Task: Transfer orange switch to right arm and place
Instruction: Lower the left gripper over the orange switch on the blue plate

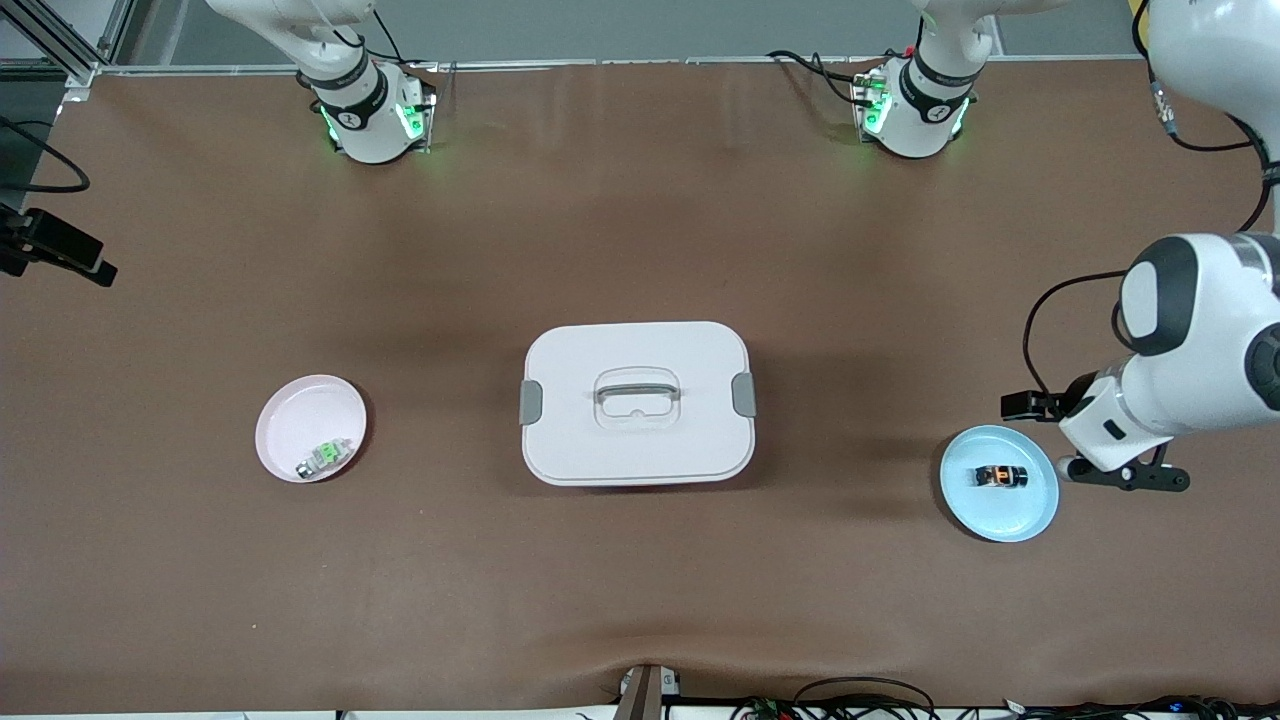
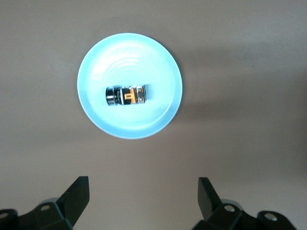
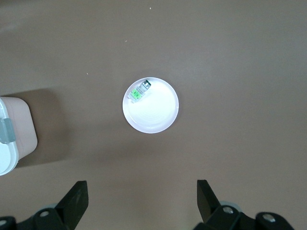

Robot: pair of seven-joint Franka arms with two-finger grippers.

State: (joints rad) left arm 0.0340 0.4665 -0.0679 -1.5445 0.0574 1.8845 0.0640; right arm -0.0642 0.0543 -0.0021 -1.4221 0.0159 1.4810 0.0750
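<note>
Orange-faced and black, the switch (image 2: 125, 95) lies on its side in the blue plate (image 1: 1035, 515), toward the left arm's end of the table from the white box (image 1: 637, 402); the left gripper (image 2: 143, 199) hangs empty beside that plate, fingers spread, probably lining up a pick. Right gripper (image 3: 141, 201) waits above the pink plate (image 3: 160, 117), also spread and empty, likely where the switch should end up.

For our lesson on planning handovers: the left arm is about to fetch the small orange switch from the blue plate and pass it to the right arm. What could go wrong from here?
1. The tiny black-and-orange switch lies on its side in the shallow light-blue plate; it may roll or slip as the open left gripper closes.
2. The plate may slide if nudged.
3. The white lidded box sits mid-table, possibly obstructing a low handover to the open right gripper.
</note>
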